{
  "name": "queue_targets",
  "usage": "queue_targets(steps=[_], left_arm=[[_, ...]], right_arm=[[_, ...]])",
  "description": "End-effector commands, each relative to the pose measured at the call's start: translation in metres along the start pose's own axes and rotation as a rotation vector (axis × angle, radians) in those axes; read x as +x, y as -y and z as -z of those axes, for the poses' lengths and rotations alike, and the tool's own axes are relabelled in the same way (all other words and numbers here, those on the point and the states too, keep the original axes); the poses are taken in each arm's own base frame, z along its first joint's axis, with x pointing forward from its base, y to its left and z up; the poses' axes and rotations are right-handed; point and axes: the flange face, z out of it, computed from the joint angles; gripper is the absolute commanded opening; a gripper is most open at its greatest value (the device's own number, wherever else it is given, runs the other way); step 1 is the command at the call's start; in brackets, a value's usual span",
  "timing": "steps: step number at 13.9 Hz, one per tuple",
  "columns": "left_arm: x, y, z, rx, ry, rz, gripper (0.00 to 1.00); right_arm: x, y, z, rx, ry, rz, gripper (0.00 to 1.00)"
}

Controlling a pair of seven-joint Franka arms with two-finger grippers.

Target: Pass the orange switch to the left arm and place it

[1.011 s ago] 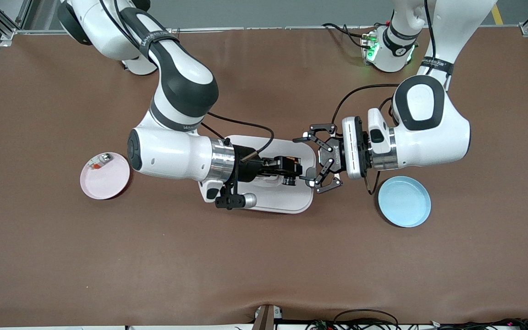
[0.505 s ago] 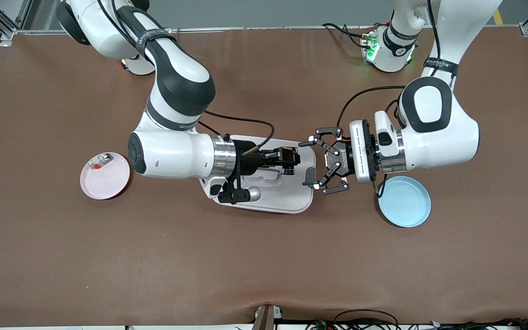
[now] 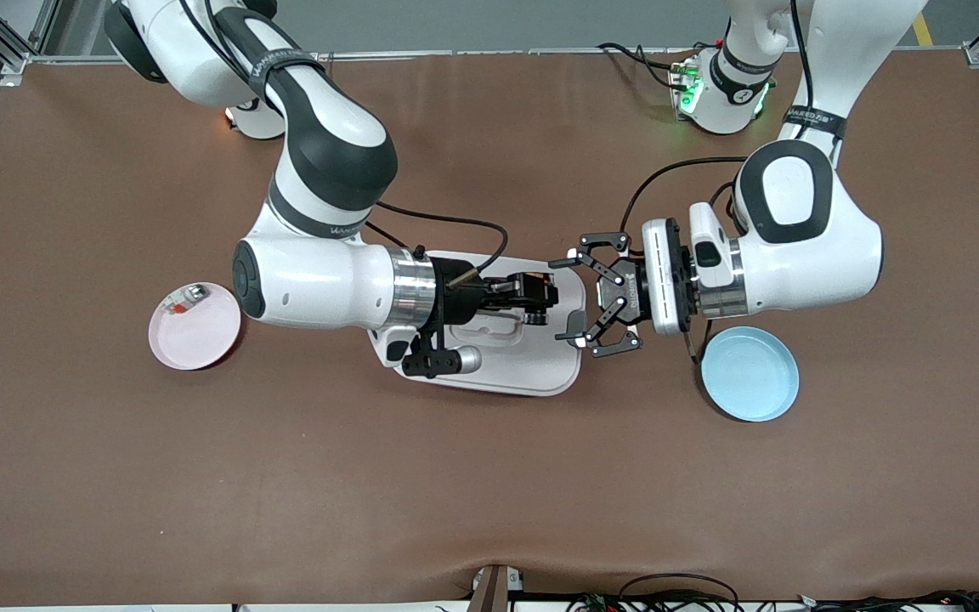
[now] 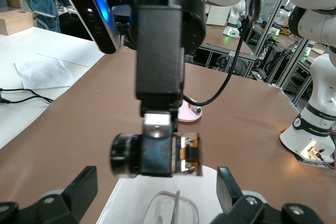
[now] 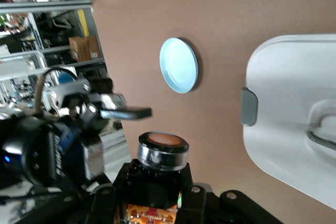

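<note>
Right gripper (image 3: 538, 303) clamps orange switch (image 4: 157, 155) over box (image 3: 540, 374) — left wrist view shows it.

We see the right claw (image 4: 157, 158) gripping the orange switch (image 4: 157, 156) above the white box (image 4: 157, 203), our left claw's fingers (image 4: 79, 190) spread wide.

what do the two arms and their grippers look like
Both arms are glossy white with black joint bands and silver wrist rings. The left arm has a white disc-shaped flange and a black open-frame left gripper with white dots. The right gripper is solid black. Black cables loop from both wrists.
</note>
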Motion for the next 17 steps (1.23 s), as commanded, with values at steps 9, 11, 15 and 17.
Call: queue_targets(steps=[9,11,15,17], left_arm=[[0.008,-0.005,0.000,0.005,-0.004,0.010,1.00],[0.008,-0.005,0.000,0.005,-0.004,0.021,1.00],[0.015,-0.005,0.001,0.008,-0.009,0.017,1.00],[0.014,-0.005,0.002,0.009,-0.010,0.027,1.00]], right_arm=[[-0.005,0.010,-0.008,0.028,-0.013,-0.013,0.00],[-0.009,0.012,-0.018,0.028,-0.009,-0.008,0.00],[-0.009,0.014,-0.023,0.037,-0.028,-0.007,0.00],[-0.010,0.014,-0.024,0.037,-0.027,-0.006,0.00]])
